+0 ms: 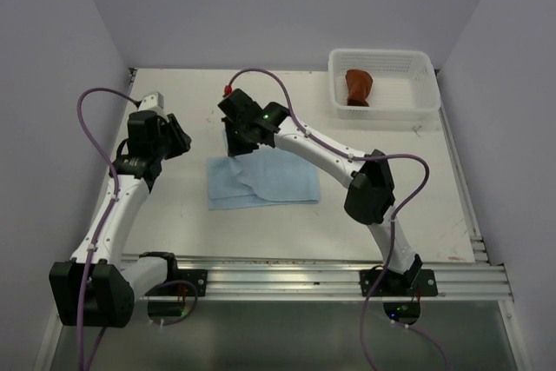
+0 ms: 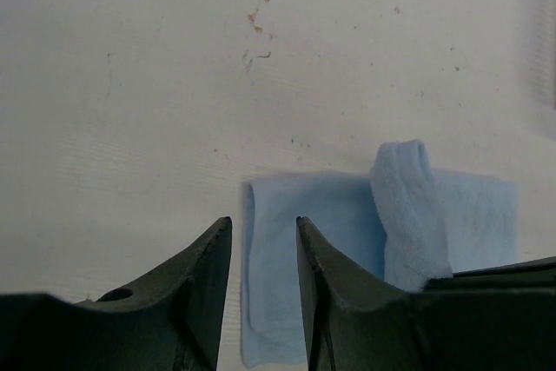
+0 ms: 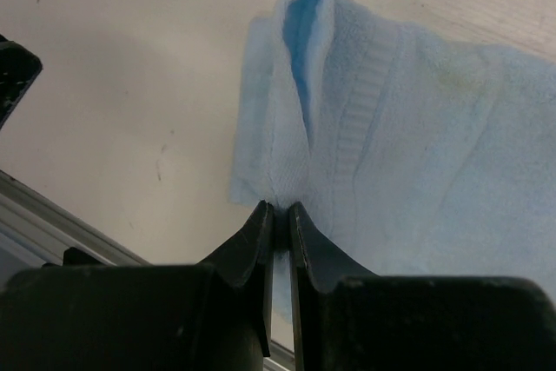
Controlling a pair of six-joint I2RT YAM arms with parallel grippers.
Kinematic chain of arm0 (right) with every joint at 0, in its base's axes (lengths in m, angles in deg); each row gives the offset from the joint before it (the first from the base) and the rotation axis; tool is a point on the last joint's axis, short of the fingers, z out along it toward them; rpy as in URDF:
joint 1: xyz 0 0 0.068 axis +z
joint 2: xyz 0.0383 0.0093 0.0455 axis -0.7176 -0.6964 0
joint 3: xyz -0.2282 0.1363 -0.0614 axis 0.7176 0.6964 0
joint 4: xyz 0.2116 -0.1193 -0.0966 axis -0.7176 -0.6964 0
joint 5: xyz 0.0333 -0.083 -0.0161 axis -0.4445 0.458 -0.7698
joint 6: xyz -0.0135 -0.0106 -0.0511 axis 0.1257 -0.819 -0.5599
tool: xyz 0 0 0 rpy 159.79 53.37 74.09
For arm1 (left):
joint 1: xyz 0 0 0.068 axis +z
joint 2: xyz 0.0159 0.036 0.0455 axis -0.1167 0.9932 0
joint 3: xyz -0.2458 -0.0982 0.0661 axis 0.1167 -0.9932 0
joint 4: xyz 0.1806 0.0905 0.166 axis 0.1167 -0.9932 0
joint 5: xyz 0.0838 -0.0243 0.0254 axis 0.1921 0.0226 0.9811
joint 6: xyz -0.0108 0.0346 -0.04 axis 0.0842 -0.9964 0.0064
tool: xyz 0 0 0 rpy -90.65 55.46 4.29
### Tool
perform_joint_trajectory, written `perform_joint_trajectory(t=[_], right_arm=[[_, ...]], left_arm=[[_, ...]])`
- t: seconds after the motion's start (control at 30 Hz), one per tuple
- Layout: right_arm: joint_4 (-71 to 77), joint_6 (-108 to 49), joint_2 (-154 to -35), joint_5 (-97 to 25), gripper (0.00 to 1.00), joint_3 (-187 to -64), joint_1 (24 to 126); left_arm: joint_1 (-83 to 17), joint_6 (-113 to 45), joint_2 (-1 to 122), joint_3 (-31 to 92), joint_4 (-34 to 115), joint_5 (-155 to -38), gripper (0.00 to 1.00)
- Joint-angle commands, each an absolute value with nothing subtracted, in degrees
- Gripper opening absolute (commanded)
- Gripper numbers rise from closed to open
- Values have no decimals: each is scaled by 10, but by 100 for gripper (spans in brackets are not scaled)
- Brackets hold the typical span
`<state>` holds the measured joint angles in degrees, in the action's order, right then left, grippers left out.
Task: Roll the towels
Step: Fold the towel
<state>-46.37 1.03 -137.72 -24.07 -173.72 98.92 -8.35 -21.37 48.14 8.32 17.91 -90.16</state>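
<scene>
- The light blue towel [image 1: 261, 182] looks soft, thin and light. I judge that it bends under its own weight and keeps no shape unless it is pressed, so a loose roll may open again when released.
- Its terry surface seems a little rough, so it should not slip much between the fingers. Nothing about it is fragile.
- The best place to take hold is, I think, an edge or a corner. The far edge seems a good line to start the roll.
- It lies spread about the middle of the table [image 1: 174, 215], roughly rectangular, with soft wrinkles and one raised fold at its far edge.
- The right gripper [image 3: 280, 215] is almost closed and pinches this raised fold.
- The left gripper [image 2: 263, 228] stands partly open and holds nothing. It hovers near the far left corner of the towel, apart from it.
- The rust-red towel [image 1: 358, 87] sits as a short bundle inside the white basket [image 1: 408, 112], at the far right corner of the table.
</scene>
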Motion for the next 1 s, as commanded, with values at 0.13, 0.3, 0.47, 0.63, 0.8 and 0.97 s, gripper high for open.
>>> perform_joint_trajectory(t=[0.13, 0.3, 0.47, 0.63, 0.8, 0.97], right_arm=[[-336, 52, -1410, -341, 9, -1694, 995], [-266, 78, -1432, -400, 37, -1692, 995], [-277, 70, -1414, -380, 42, -1687, 992], [-297, 52, -1346, -347, 41, -1633, 975], [-242, 62, -1212, -327, 37, -1435, 935], [-175, 81, -1024, -348, 35, -1218, 846]], left_arm=[[-92, -229, 462, 79, 199, -897, 40], [-95, -230, 453, 79, 198, -888, 40], [-96, -231, 445, 79, 197, -884, 40], [-96, -233, 445, 79, 197, -864, 40], [-97, -237, 454, 79, 198, -870, 40], [-120, -250, 470, 79, 219, -901, 40]])
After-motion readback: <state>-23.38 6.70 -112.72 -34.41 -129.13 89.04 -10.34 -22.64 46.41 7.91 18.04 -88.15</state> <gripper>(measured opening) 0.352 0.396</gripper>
